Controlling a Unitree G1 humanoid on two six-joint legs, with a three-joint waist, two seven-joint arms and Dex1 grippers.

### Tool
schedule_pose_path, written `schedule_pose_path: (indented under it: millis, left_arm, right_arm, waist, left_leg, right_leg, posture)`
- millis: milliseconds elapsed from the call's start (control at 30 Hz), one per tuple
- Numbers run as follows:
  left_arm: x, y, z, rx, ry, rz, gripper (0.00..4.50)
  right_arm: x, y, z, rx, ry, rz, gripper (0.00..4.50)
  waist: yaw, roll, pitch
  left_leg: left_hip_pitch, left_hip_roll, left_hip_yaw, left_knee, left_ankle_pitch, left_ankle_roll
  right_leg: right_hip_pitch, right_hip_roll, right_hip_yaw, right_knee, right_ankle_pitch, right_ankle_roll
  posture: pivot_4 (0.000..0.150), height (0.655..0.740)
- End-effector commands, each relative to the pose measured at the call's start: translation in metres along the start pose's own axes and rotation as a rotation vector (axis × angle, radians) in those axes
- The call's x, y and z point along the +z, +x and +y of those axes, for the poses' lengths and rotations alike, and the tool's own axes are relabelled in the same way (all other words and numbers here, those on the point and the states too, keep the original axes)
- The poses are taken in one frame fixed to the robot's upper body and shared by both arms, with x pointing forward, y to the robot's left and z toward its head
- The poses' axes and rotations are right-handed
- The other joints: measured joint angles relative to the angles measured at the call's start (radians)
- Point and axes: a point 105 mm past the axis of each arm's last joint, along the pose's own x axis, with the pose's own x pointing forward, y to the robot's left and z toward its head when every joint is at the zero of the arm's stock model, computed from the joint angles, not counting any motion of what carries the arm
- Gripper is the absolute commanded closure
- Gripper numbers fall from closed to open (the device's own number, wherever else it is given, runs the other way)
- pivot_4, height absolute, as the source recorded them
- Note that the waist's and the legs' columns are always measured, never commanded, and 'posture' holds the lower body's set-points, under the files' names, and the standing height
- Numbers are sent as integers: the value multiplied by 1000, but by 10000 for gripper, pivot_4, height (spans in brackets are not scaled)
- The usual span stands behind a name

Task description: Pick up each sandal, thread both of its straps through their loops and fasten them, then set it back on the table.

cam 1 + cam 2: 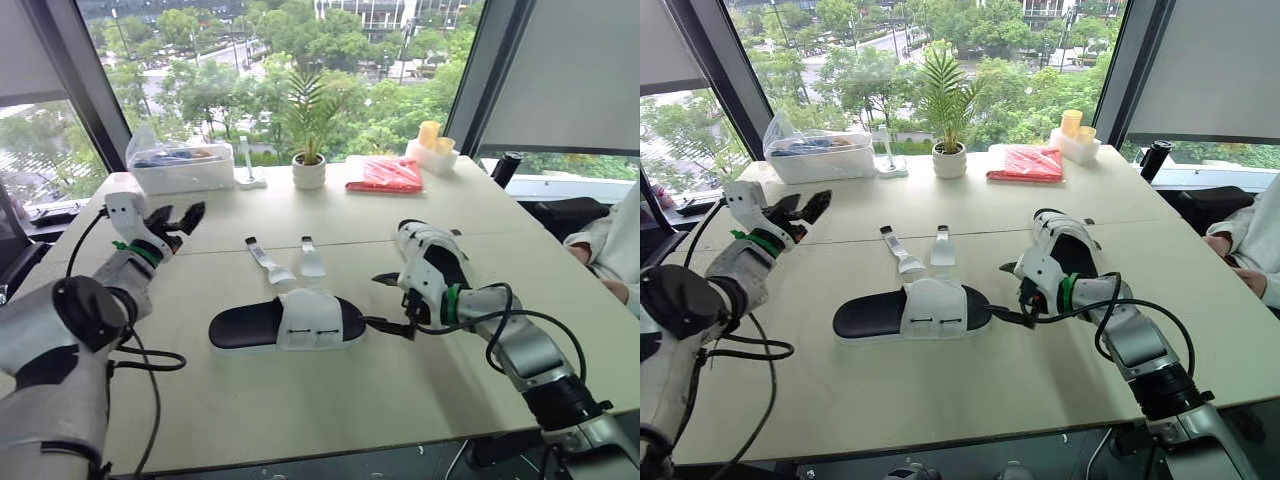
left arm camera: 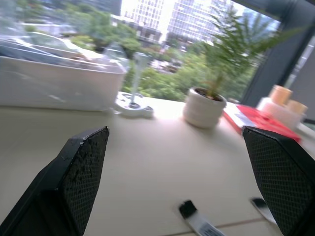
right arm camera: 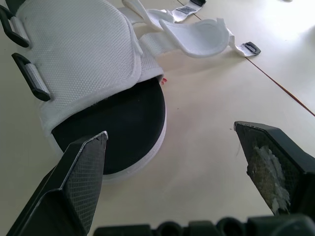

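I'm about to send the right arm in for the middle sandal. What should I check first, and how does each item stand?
1. Right gripper open: ok.
2. Left gripper open and free: ok.
3. Middle sandal lying flat on the table, just in front of the right gripper: ok.
4. Its straps threaded: not ok, both lie loose.
5. Second sandal fastened: cannot tell.
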Motion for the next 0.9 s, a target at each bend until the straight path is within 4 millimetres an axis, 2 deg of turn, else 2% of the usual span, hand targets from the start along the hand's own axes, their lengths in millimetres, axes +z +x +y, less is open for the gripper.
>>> schedule_pose_path:
  millis: [33,167,400,467,533,600,700,733,900]
  left_arm:
    - [21,12,19,207,47,-142,312]
    - [28,28,7,239,108,-173,312]
    - [34,53,-39,156,93,-141,312]
    - [32,58,-52,83,11,-124,312]
    - [18,61,-81,-122,-79,-57,312]
    - [10,58,-99,-266,-145,-10,312]
    - [-3,42,-115,-460,-187,76,0]
    - [-5,34,-119,-516,-196,99,0]
    - [-10,-12,-117,-662,-197,233,0]
  right_arm:
    - [15,-1,-10,-27,-26,-48,0]
    - [14,1,-8,-21,-14,-51,0]
    - [14,0,-7,-42,10,-69,0]
    - [15,0,-6,-36,28,-82,0]
    - [16,0,-3,-17,38,-94,0]
    - [16,0,0,3,41,-100,0]
    - [18,0,2,28,62,-129,8829]
    - [19,0,3,38,66,-139,13266]
    - [17,6,13,101,72,-161,40203]
  waist:
    - [7,0,0]
    - [14,0,0]
    - [14,-1,-1]
    - [13,-1,-1]
    - [12,-1,-1]
    - [12,-1,-1]
    - [6,-1,-1]
    - [1,0,-1]
    - [-21,0,-1]
  left_leg:
    - [0,0,1,0,0,0]
    - [-1,0,1,0,0,0]
    - [-1,0,1,1,0,-1]
    - [-1,0,1,1,0,-1]
    - [-1,0,1,1,1,-1]
    - [-1,0,1,0,1,-1]
    - [-1,0,1,1,1,-1]
    - [-1,0,1,0,1,-2]
    - [0,2,1,-2,3,-6]
  right_leg:
    - [0,0,1,0,0,0]
    - [-1,0,3,0,0,0]
    - [0,0,3,0,0,0]
    - [0,1,3,0,0,0]
    - [0,1,2,0,0,0]
    - [-1,1,2,0,0,0]
    - [0,1,2,-1,0,-1]
    - [0,1,3,-1,0,0]
    - [-1,1,6,-1,0,-1]
  posture:
    - [1500,7400]
    - [1500,7400]
    - [1500,7400]
    - [1500,7400]
    - [1500,7400]
    - [1500,7400]
    - [1500,7400]
    - [1500,7400]
    - [1500,7400]
